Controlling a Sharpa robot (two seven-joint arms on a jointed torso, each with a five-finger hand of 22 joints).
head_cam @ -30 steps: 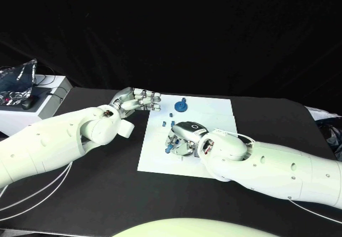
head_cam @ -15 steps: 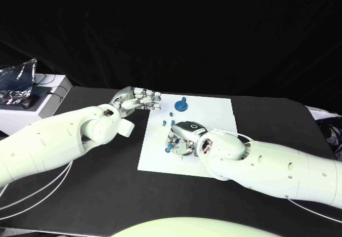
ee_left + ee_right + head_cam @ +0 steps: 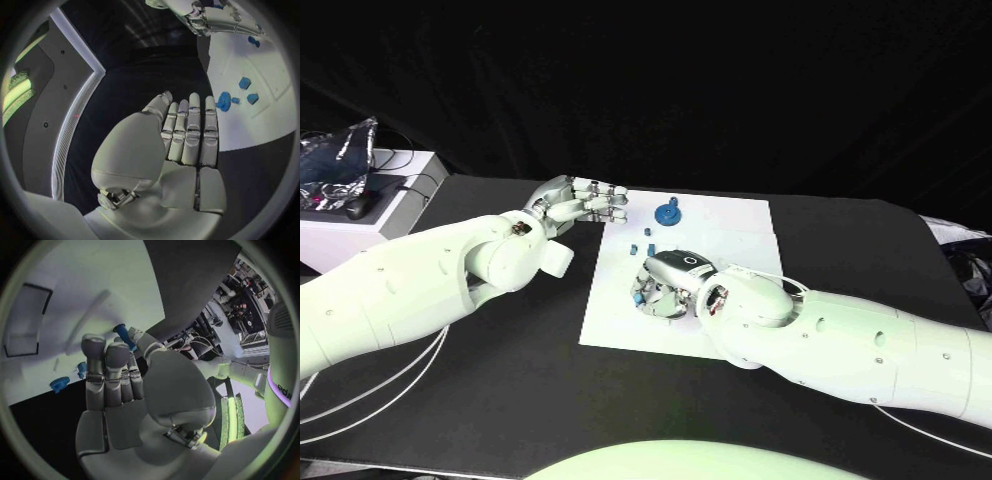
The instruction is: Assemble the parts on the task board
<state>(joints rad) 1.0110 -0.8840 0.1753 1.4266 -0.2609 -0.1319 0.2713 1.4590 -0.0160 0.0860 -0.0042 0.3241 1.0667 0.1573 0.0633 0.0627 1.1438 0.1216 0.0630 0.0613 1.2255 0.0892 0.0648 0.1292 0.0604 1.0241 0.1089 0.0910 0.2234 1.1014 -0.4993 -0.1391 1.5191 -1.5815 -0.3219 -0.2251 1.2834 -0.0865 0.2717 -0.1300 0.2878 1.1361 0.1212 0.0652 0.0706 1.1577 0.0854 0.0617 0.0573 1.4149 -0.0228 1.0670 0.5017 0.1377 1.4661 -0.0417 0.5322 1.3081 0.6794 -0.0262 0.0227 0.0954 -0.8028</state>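
The white task board (image 3: 718, 225) lies mid-table. My right hand (image 3: 669, 285) hovers low over its middle and pinches a small blue part (image 3: 642, 294) between thumb and fingers; the right wrist view shows that blue part (image 3: 123, 334) at the fingertips (image 3: 94, 347). A blue gear-like part (image 3: 668, 213) stands near the board's far edge, with three small blue pieces (image 3: 646, 240) just in front of it. My left hand (image 3: 580, 204) is raised beside the board's far left corner, and in the left wrist view its fingers (image 3: 190, 132) lie straight and hold nothing.
A white box (image 3: 358, 215) with cables and a bag stands at the table's far left. White cables (image 3: 358, 395) run along the table under my left arm. A black rectangle outline (image 3: 28, 320) marks the board.
My right hand has shifted slightly towards the board's left side with the blue part still pinched. The left hand has stayed where it was.
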